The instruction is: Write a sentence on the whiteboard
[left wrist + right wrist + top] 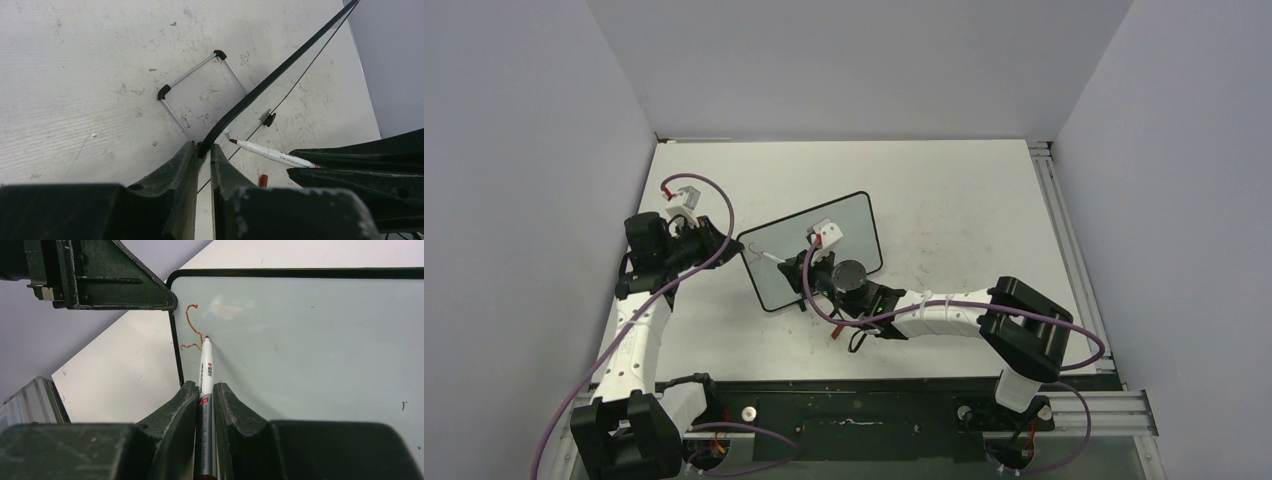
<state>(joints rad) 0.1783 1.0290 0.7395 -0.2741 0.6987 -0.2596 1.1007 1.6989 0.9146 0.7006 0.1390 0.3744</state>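
Observation:
The whiteboard (854,215) stands tilted at the table's middle. My left gripper (734,245) is shut on its black frame at the left corner (204,147). My right gripper (796,268) is shut on a white marker pen (206,370), uncapped, with its tip touching the board near the top left corner. The sentence (191,325) is only a short red curved stroke like an "S" beside the tip. The board's pale surface (310,340) is otherwise bare. The left wrist view shows the frame edge (280,70) and the marker (270,152) in front of the board.
The red marker cap (263,180) lies on the table near the board; it also shows in the top view (836,335). A wire stand (200,95) sits behind the board. Grey walls enclose the table, with a metal rail (1049,200) along the right edge.

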